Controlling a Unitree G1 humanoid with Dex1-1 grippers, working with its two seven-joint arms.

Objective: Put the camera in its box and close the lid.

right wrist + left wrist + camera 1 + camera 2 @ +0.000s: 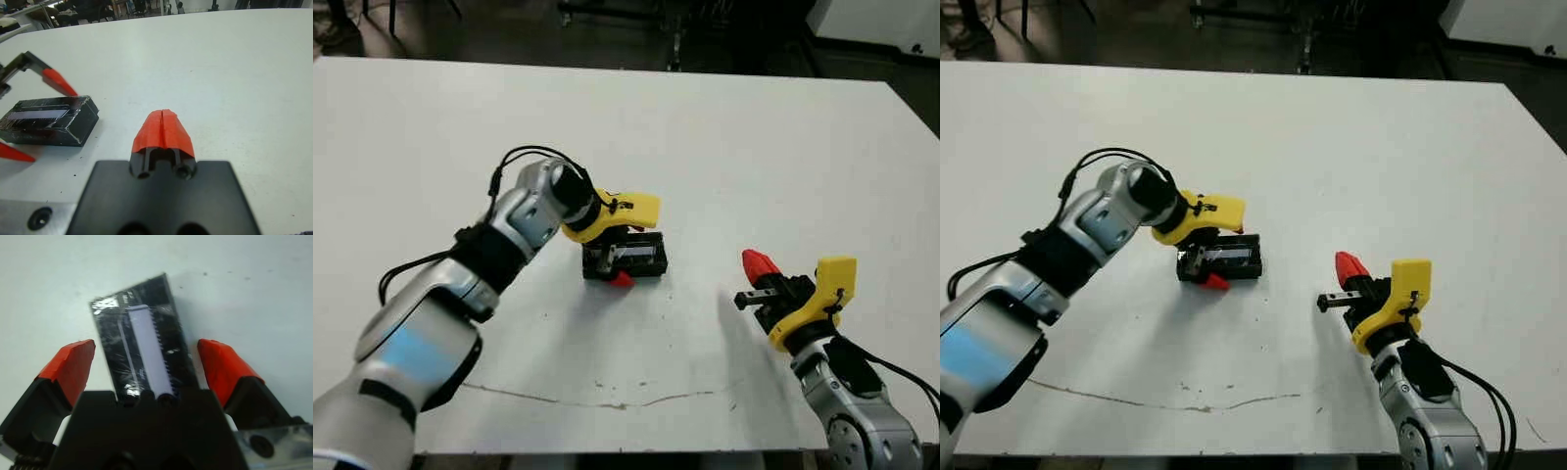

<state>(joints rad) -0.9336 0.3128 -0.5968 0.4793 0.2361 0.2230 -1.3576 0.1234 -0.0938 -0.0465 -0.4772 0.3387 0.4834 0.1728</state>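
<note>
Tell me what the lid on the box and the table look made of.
The lid looks like glossy black plastic, possibly film-wrapped: it has a pale printed strip and shows crinkly glints. The box walls under it look equally dark and shiny. The table looks like matte white laminate, scuffed with a thin dark line near the front edge.

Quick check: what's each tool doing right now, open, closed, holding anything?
Left tool: open, fingers on either side of the closed box, not gripping it.
Right tool: closed, empty, apart from the box.
</note>
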